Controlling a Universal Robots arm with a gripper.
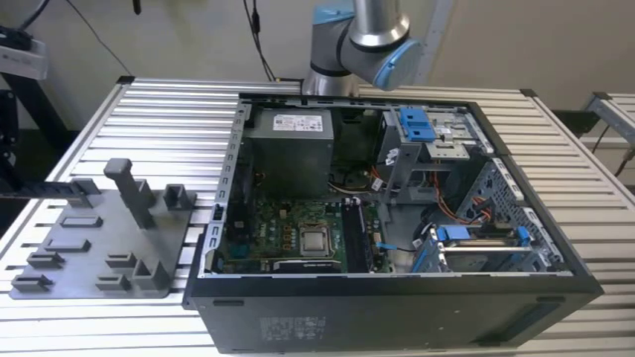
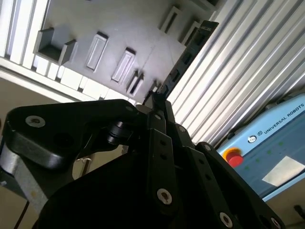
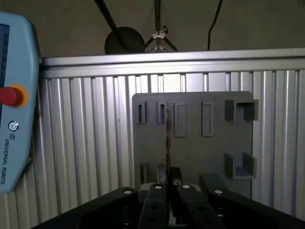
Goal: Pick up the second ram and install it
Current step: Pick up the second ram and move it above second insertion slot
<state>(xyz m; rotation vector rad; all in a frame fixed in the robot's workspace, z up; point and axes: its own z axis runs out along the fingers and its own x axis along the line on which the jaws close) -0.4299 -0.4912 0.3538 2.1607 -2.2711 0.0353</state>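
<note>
Black linkage bars of the pincer (image 3: pixel 167 180) crowd the foreground in both wrist views, and its jaws stand drawn narrow, clamped on one end of the second ram (image 3: pixel 167 138). In the first wrist view the stick is seen edge-on, a thin dark line rising from between the jaws. In the second wrist view its flat blackish face (image 2: pixel 188 55) shows, with a row of chips along it, reaching away from the pincer at a slant. Beyond the held stick lies the gray fixture plate (image 3: pixel 190 152), with narrow rectangular slots and a few raised U-shaped blocks, resting on the ribbed aluminium worktop (image 3: pixel 86 143). I cannot tell whether the far end of the stick touches the plate or hangs clear of it. Beside the plate on the worktop lies a pale blue teach pendant (image 3: pixel 16 119) with a red button (image 3: pixel 10 95). In the exterior view the same fixture plate (image 1: pixel 109 242) sits toward the exterior view's left, just beside an open computer case (image 1: pixel 397 305) lying on its side. Inside the case the green motherboard (image 1: pixel 288 230) faces up, and blue latches (image 1: pixel 417 123) mark the drive bays toward the exterior view's right. Behind the case, a gray and blue joint of the arm (image 1: pixel 362 37) stands at the far edge of the worktop.
</note>
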